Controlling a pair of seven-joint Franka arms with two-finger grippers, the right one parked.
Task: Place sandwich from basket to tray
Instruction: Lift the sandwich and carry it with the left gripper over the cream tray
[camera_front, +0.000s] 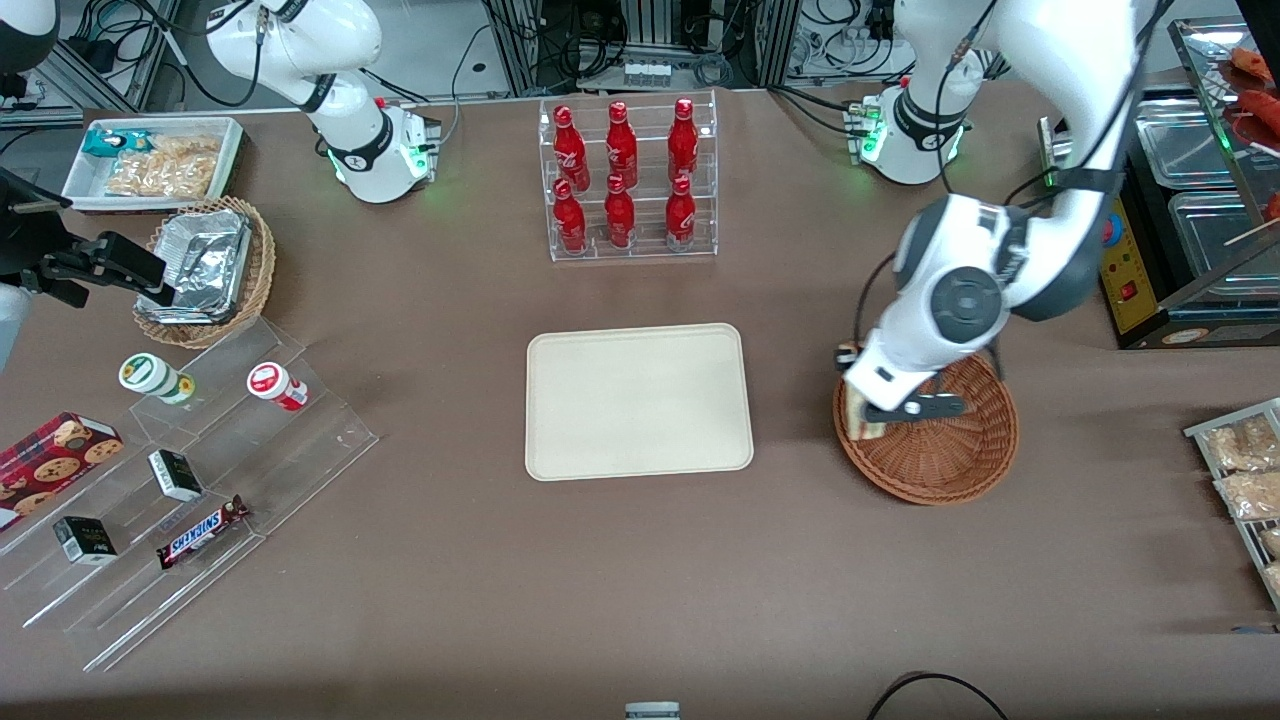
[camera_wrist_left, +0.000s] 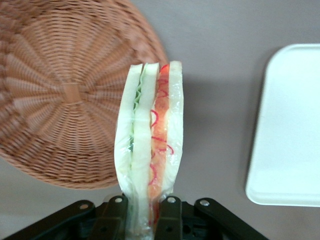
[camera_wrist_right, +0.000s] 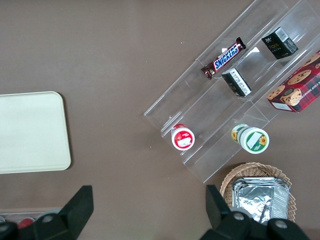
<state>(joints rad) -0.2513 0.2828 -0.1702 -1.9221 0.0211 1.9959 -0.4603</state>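
My left gripper (camera_wrist_left: 143, 217) is shut on the sandwich (camera_wrist_left: 149, 135), a plastic-wrapped wedge of pale bread with green, pink and red filling along its cut edge. It holds the sandwich above the rim of the reddish-brown woven basket (camera_wrist_left: 60, 95), on the side toward the tray (camera_wrist_left: 290, 130). In the front view the gripper (camera_front: 880, 405) hangs over the basket's (camera_front: 945, 450) rim with the sandwich (camera_front: 858, 418) partly hidden by the arm. The cream tray (camera_front: 638, 400) lies flat in the middle of the table and holds nothing.
A clear rack of red bottles (camera_front: 625, 180) stands farther from the front camera than the tray. Toward the parked arm's end lie a clear stepped stand with snacks (camera_front: 190, 480), a light wicker basket with foil containers (camera_front: 205, 270) and a white snack bin (camera_front: 155, 162). Bagged snacks (camera_front: 1245, 470) lie toward the working arm's end.
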